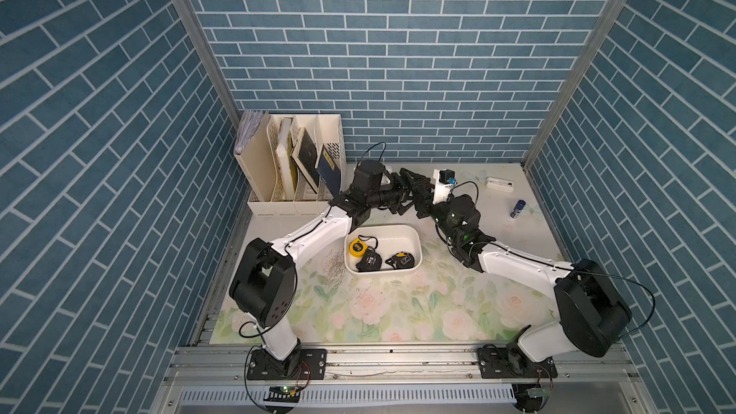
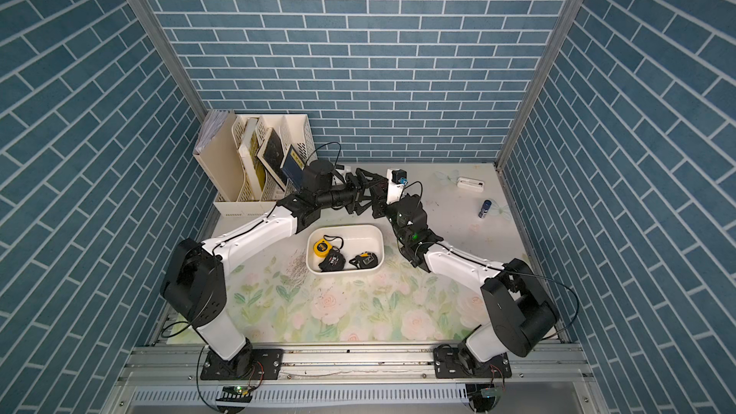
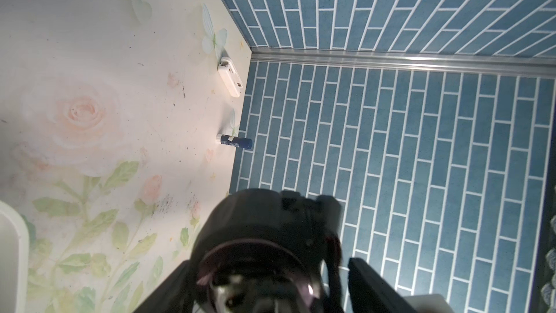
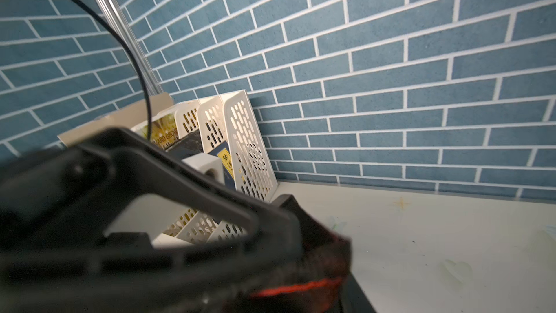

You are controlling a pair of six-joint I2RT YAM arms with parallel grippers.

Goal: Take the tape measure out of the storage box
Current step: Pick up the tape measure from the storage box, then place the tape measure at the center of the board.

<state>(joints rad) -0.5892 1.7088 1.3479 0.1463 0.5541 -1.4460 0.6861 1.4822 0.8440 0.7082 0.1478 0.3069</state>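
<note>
Currently partway, by judgement.

Storage box [image 1: 382, 226]: white tub on the floral table [image 1: 398, 312]. On its floor lie a yellow tape measure [image 1: 355, 247], a black tape measure [image 1: 368, 262] and a black-and-yellow tape measure [image 1: 402, 260].

Left gripper [image 1: 414, 192] and right gripper [image 1: 425, 205]: nose to nose just behind the box, above the table.

Left gripper: fingers spread, released.

Round black item [image 3: 249, 251] with a reddish band: between the left fingers and outside the box, probably a fourth tape measure.

Right gripper: gripping the item.

Done: likely one measure out of the box.

Left: setting it down beside the box.
</note>
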